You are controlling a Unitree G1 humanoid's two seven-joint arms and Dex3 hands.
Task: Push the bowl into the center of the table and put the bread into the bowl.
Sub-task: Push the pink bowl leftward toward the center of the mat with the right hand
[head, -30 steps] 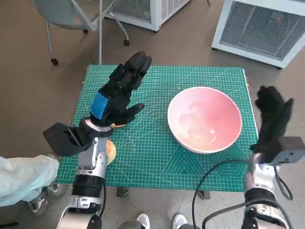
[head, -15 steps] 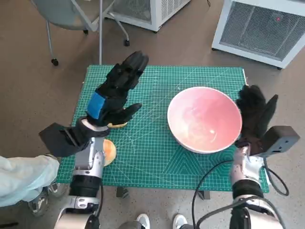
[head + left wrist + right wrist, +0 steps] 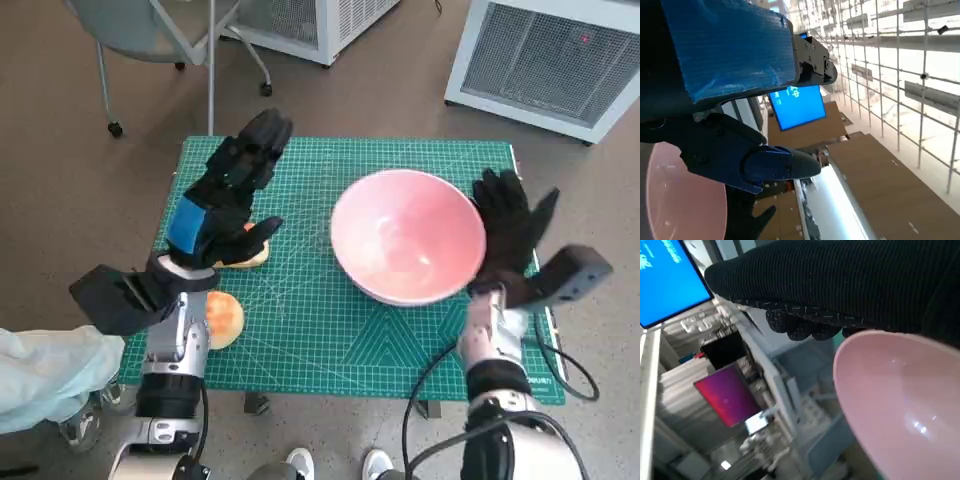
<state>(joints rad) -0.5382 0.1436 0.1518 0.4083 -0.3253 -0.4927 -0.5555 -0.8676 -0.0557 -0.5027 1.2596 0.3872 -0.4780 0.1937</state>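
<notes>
A pink bowl [image 3: 407,246] sits empty on the green cutting mat [image 3: 300,320], right of its middle. My right hand [image 3: 510,232], in its black glove, presses flat against the bowl's right rim with fingers spread. The same bowl [image 3: 905,405] shows at the lower right of the right wrist view, under the glove [image 3: 840,285]. My left hand [image 3: 225,195] hovers over the mat's left part, fingers stretched out, holding nothing. One piece of bread [image 3: 245,255] lies partly under its thumb. Another round piece of bread [image 3: 224,317] lies near the mat's left front edge. The bowl [image 3: 680,200] also shows in the left wrist view.
A chair [image 3: 150,40] stands behind the table's left corner. White grilled units [image 3: 550,60] stand on the floor at the back right. A person's light trouser leg [image 3: 45,370] is at the front left. A cable [image 3: 440,370] loops by my right forearm.
My right hand has moved left onto the bowl's rim and the bowl has slid left toward the mat's middle. My left hand has drifted slightly left.
</notes>
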